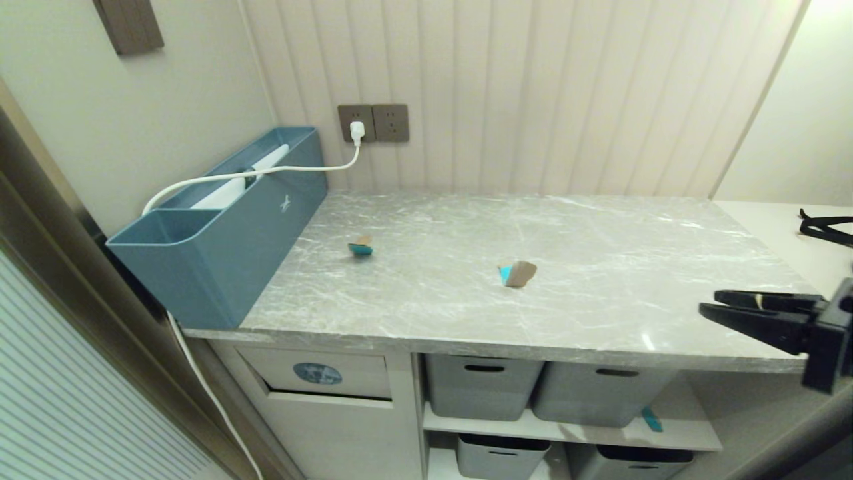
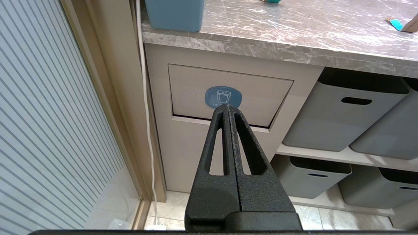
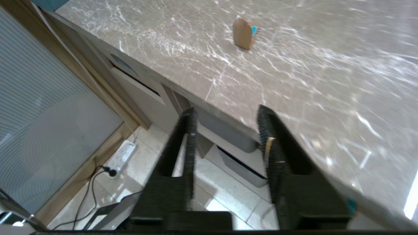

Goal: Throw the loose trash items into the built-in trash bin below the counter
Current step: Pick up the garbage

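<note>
Trash lay loose on the counter (image 1: 600,267): a brown scrap (image 1: 518,273) near the middle and a teal scrap (image 1: 360,246) nearer the blue box (image 1: 220,247). Best practice, I judged, was lowering the right claw (image 1: 710,303) over the brown scrap with jaws straddling it. That claw, spread and empty, hung at the counter's right front edge, well apart from it. The left claw (image 2: 227,107), pressed together, pointed at the built-in trash bin (image 2: 228,94) below.
</note>
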{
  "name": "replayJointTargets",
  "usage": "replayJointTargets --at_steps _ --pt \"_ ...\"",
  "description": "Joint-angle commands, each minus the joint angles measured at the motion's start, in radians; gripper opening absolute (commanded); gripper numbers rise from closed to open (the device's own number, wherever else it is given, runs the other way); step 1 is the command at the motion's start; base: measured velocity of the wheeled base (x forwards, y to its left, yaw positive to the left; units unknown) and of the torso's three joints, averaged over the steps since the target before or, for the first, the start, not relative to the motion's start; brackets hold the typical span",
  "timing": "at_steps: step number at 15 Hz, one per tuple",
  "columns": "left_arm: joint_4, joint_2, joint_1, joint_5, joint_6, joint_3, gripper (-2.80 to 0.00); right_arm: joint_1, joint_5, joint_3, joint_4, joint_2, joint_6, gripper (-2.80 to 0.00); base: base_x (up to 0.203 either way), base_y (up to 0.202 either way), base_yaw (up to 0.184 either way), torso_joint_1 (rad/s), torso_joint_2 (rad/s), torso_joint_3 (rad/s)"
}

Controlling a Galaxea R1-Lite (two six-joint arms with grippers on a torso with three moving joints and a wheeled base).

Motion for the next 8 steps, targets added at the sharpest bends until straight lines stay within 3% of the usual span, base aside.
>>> replayJointTargets --at_steps 1,4,7,8 --pt "0.000 0.001 0.000 0.000 -0.001 0.003 -2.80 0.019 0.015 -0.034 -0.072 0.230 -0.002 0.00 0.000 0.000 0.000 0.000 0.00 0.000" --pt "0.000 0.001 0.000 0.000 -0.001 0.003 -2.80 0.031 0.032 -0.096 -0.267 0.463 -0.005 0.00 0.000 0.000 0.000 0.000 0.00 0.000" --pt "0.000 0.001 0.000 0.000 -0.001 0.003 -2.80 0.042 0.035 -0.113 -0.647 0.692 -0.008 0.00 0.000 0.000 0.000 0.000 0.00 0.000" --pt "0.000 0.001 0.000 0.000 -0.001 0.003 -2.80 0.049 0.036 -0.118 -0.708 0.746 -0.009 0.00 0.000 0.000 0.000 0.000 0.00 0.000"
